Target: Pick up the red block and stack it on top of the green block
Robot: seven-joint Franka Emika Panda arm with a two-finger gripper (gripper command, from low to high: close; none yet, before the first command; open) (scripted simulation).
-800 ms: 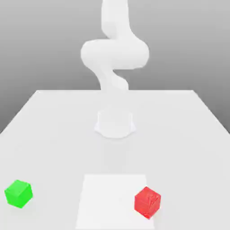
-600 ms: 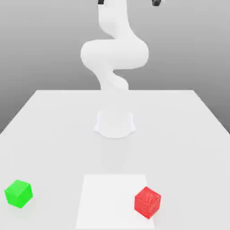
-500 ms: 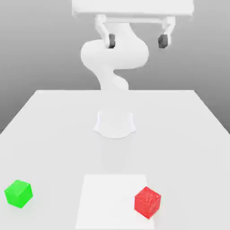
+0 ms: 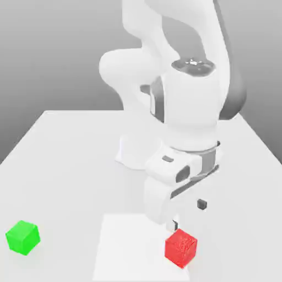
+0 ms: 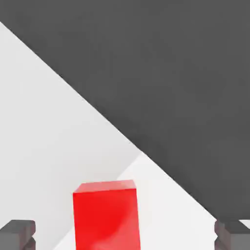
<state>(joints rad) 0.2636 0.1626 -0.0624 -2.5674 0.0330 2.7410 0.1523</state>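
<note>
My gripper (image 4: 188, 215) hangs just above the red block (image 4: 181, 248), fingers spread wide with the block between them in the hand view (image 5: 106, 215). The block sits on the table (image 4: 66, 165) near its front edge, toward the exterior view's right. The green block (image 4: 23, 237) lies well apart at the exterior view's left.

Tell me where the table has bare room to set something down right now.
Bare stretch between the green block and the red block, and along the exterior view's left edge of the table. Crowded around the red block, where the open gripper hangs, and at the arm's base.
</note>
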